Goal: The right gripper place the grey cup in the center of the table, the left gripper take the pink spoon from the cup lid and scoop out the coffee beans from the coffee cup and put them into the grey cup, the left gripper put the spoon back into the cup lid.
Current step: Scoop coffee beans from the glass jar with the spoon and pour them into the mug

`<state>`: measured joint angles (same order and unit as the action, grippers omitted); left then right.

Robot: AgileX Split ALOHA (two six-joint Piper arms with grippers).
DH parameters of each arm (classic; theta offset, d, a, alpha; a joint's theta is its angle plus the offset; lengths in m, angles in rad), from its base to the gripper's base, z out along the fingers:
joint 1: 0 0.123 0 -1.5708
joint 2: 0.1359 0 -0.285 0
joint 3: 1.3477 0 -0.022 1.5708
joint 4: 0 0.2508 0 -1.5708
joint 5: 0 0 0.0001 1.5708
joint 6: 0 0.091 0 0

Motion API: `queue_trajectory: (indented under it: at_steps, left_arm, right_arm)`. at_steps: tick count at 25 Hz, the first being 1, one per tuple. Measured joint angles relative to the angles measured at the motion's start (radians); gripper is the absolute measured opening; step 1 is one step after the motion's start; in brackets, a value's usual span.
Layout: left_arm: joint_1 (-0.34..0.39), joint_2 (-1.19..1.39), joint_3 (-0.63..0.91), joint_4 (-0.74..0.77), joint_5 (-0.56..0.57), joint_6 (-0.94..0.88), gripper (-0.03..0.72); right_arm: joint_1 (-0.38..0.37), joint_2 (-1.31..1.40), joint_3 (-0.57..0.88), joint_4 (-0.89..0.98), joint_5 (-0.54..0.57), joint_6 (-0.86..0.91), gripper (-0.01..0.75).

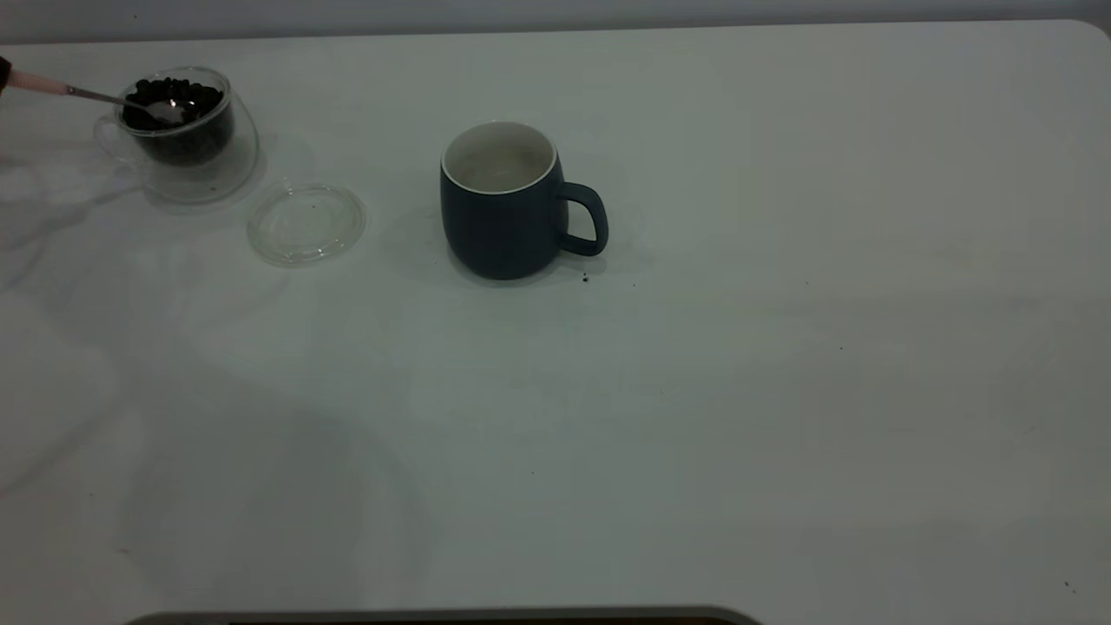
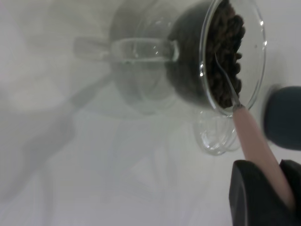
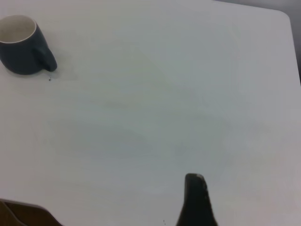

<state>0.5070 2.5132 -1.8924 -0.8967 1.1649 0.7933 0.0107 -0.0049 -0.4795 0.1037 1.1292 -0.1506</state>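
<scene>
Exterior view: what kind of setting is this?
Likely a lab tabletop staged for a robot demo: a bare white table holding only the task props, a grey cup, a glass coffee cup of coffee beans and a loose cup lid.

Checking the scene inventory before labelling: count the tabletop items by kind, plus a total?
Cups: 2, the grey cup and the glass coffee cup holding the coffee beans
Lids: 1, the clear cup lid, nothing on it
Spoons: 1, the pink spoon, gripped by the left hand, bowl in the beans
Total: 4
</scene>
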Motion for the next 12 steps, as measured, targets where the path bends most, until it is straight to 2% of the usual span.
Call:
queue_trajectory:
  at_steps: [12]
  left_arm:
    - [-0.008,0.051,-0.001,-0.075,0.000,0.011,0.136]
  right_arm:
    - [0.000,0.000,0.000,0.000,0.000,0.000,0.588]
